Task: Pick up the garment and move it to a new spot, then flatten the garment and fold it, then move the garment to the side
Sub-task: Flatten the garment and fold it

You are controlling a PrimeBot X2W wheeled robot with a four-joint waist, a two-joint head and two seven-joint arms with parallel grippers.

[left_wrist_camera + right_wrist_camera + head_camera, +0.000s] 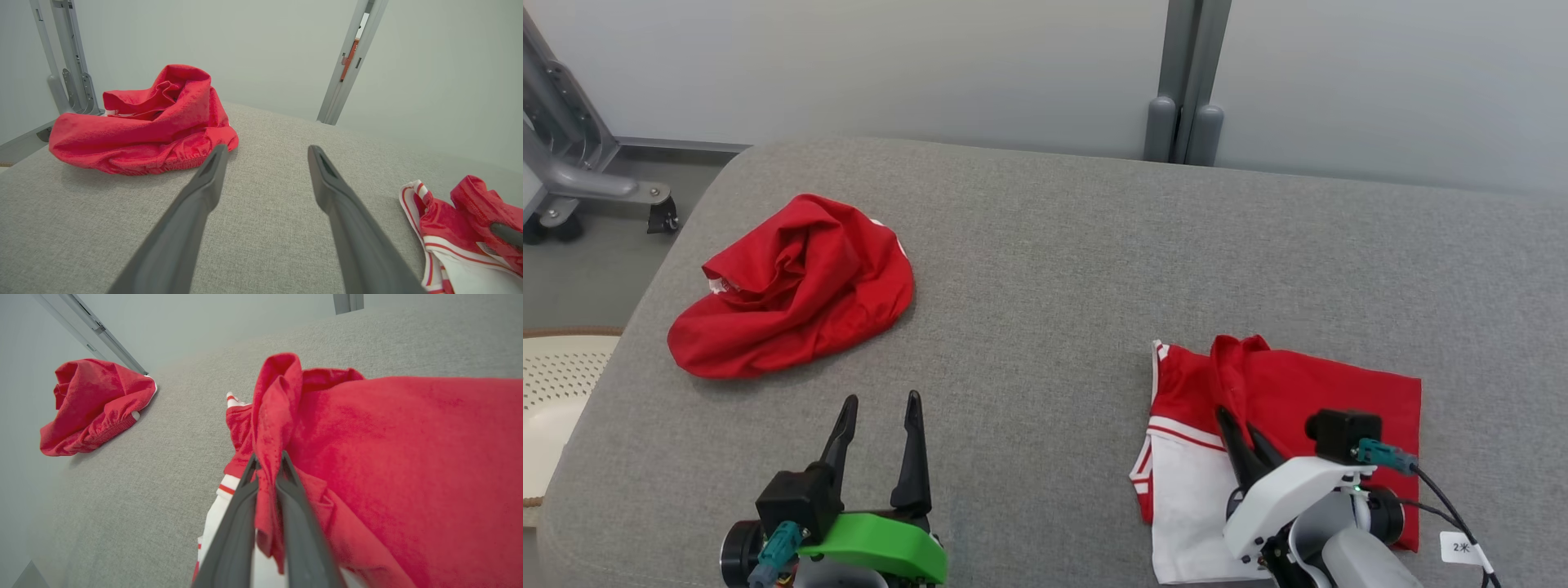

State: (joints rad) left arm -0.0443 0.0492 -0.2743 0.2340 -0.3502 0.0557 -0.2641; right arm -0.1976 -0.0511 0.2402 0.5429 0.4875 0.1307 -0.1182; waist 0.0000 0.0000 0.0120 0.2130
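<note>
garment [1307, 392]: red and white, part folded, flat on the near right of the grey upholstered surface [1045, 269]
right gripper [1236, 420]: fingers nearly together, pinching a raised red fold of the garment
left gripper [882, 398]: fingers spread wide, nothing between them, above bare grey fabric at near left
crumpled red heap [792, 286]: far left, well apart
pale perforated basket [564, 376]: left edge, beside the surface; contents impossible to tell

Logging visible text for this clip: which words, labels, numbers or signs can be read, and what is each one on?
"2米": on a small white tag at the head view's lower right.
No print can be read on the red and white garment or on the crumpled red garment.
</note>
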